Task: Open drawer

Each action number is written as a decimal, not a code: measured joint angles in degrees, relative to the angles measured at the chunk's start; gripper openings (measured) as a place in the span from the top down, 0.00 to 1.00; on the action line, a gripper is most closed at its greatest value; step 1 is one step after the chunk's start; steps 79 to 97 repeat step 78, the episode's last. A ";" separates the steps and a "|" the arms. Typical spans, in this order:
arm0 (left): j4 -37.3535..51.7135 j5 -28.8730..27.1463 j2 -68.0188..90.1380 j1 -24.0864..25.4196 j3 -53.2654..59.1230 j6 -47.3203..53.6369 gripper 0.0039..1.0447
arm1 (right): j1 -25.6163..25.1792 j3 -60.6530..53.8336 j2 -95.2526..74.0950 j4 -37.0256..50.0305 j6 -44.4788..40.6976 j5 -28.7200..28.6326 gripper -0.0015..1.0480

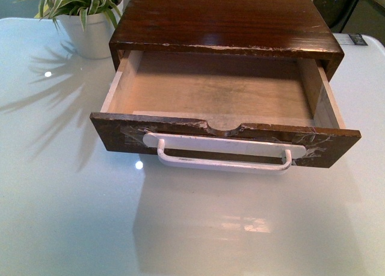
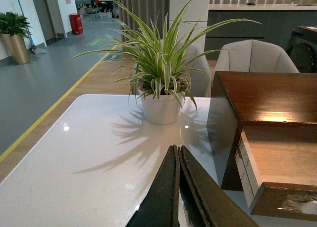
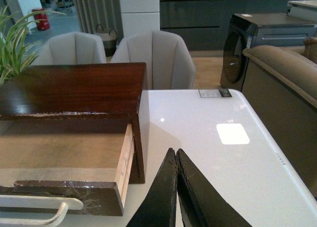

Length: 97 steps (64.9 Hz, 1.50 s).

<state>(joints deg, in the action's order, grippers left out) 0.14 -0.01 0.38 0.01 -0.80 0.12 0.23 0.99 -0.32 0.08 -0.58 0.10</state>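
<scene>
The drawer [image 1: 225, 138] is pulled well out of its dark-brown wooden case [image 1: 225, 17]. Its pale wood interior is bare. The front has a half-round notch in its top edge and a white bar handle [image 1: 222, 154] held with clear tape. Neither gripper shows in the front view. My left gripper [image 2: 178, 149] is shut and empty above the table, to the left of the drawer [image 2: 277, 172]. My right gripper [image 3: 175, 152] is shut and empty above the table, to the right of the drawer [image 3: 64, 158].
A potted spider plant in a white pot [image 1: 90, 29] stands at the table's back left, next to the case. The white glossy table [image 1: 72, 216] has a small label [image 3: 214, 93] at its far right. Chairs [image 3: 153, 59] stand behind the table.
</scene>
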 joint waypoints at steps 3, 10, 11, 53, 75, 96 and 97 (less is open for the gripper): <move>-0.04 0.00 0.00 0.00 0.00 0.00 0.98 | 0.00 0.00 0.00 0.00 0.00 0.00 0.98; -0.07 0.00 -0.02 0.00 0.00 0.02 0.98 | 0.00 0.00 0.00 0.00 0.00 0.00 0.98; -0.07 0.00 -0.02 0.00 0.00 0.00 0.98 | 0.00 0.00 0.00 0.00 0.00 0.00 0.98; -0.07 0.00 -0.02 0.00 0.00 0.00 0.08 | 0.00 0.00 0.00 0.00 0.04 0.00 0.09; -0.07 0.00 -0.02 0.00 0.00 0.00 0.08 | 0.00 0.00 0.00 0.00 0.04 0.00 0.09; -0.07 0.00 -0.02 0.00 0.00 0.00 0.08 | 0.00 0.00 0.00 0.00 0.04 0.00 0.09; -0.07 0.00 -0.02 0.00 0.00 0.00 0.08 | 0.00 0.00 0.00 0.00 0.04 0.00 0.09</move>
